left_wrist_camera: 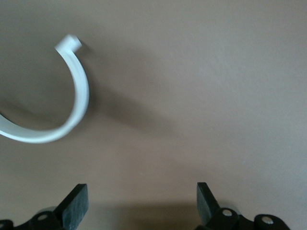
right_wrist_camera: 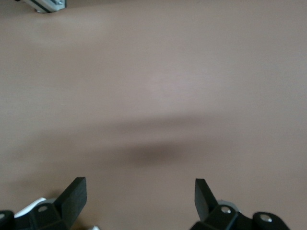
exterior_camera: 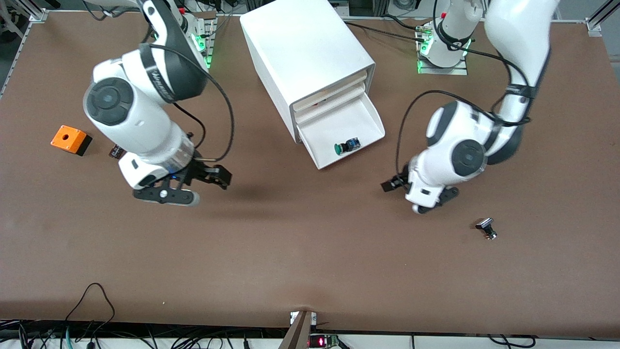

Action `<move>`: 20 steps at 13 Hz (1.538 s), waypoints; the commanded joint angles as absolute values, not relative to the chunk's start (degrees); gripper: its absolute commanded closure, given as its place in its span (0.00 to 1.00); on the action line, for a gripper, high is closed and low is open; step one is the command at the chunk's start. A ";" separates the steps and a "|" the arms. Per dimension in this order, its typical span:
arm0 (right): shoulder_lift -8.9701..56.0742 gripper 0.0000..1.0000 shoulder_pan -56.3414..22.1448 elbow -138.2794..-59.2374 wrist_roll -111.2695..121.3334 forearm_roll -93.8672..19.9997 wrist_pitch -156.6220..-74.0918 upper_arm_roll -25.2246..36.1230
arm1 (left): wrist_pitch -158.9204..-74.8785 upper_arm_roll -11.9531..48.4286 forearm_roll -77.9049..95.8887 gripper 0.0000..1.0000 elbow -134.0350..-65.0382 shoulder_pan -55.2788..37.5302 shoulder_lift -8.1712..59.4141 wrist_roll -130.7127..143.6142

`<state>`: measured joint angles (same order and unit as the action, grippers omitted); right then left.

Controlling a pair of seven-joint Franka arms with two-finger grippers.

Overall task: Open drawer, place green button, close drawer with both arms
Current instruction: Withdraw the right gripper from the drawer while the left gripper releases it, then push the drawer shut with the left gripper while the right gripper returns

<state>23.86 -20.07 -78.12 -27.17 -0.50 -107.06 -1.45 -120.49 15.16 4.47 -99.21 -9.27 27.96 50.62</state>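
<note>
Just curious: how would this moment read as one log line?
drawer: open | button: in drawer | left end effector: open, over table | right end effector: open, over table

A robotics lab — brown table (exterior_camera: pixel 310 261), aluminium framing (exterior_camera: pixel 598 22), trailing cables (exterior_camera: pixel 87 329).

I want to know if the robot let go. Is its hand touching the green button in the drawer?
Apart. The front view shows the button lying alone in the open drawer, with brown table between it and both the left gripper and the right gripper.
</note>
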 commanded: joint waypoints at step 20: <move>4.13 0.00 -13.23 -93.08 -10.99 0.17 -98.96 4.18 | -131.05 22.84 2.99 0.01 -119.71 -18.55 22.59 63.28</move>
<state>5.49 -18.67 -92.18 -11.51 -1.39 -99.60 10.71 -132.75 20.91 4.04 -118.09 -18.96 24.50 61.89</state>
